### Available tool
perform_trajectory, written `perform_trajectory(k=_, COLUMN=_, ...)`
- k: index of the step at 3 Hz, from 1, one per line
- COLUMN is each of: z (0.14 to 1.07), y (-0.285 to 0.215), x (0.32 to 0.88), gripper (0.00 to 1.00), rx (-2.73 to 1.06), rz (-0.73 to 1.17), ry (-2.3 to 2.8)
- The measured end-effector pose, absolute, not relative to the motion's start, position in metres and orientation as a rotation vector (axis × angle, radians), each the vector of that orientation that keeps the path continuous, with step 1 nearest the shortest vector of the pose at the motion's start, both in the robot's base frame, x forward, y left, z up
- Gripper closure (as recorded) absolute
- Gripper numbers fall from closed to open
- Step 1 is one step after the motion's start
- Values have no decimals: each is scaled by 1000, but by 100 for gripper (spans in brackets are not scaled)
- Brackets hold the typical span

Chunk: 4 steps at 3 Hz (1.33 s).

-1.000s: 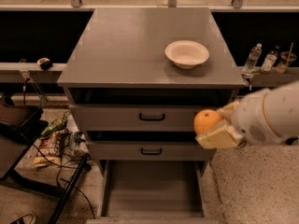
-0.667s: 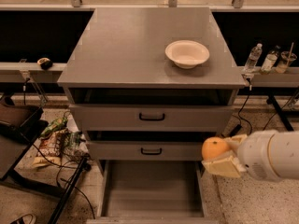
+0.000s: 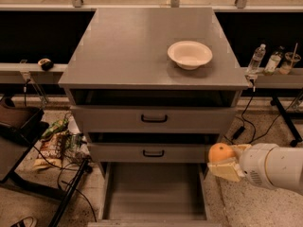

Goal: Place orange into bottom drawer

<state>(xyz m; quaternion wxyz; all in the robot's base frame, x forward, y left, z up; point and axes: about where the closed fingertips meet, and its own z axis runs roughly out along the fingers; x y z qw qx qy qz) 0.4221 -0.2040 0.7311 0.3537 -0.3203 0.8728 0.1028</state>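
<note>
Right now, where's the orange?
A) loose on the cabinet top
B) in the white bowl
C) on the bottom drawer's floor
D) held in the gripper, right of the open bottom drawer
D: the orange is clamped in the jaws of the gripper, just off the right side of the open bottom drawer, not inside it.

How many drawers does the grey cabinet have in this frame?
3: the top drawer, the middle drawer below it, and the bottom drawer pulled open. The gripper, right of the cabinet, holds the orange.
</note>
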Motion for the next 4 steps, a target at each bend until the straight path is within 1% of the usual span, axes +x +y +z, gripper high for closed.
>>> perform_trajectory(k=1, z=726, y=-196, x=426, gripper=100, rx=-831, rz=269, ry=2265)
perform_trajectory(k=2, z=674, y=-161, x=427, gripper=100, rx=-818, rz=367, ry=2317)
perform_trajectory(k=3, z=588, y=-129, x=415, gripper=100, rx=-790, rz=466, ry=2419)
perform_trajectory(k=4, z=517, y=-107, x=414, gripper=100, rx=-713, rz=552, ry=2498)
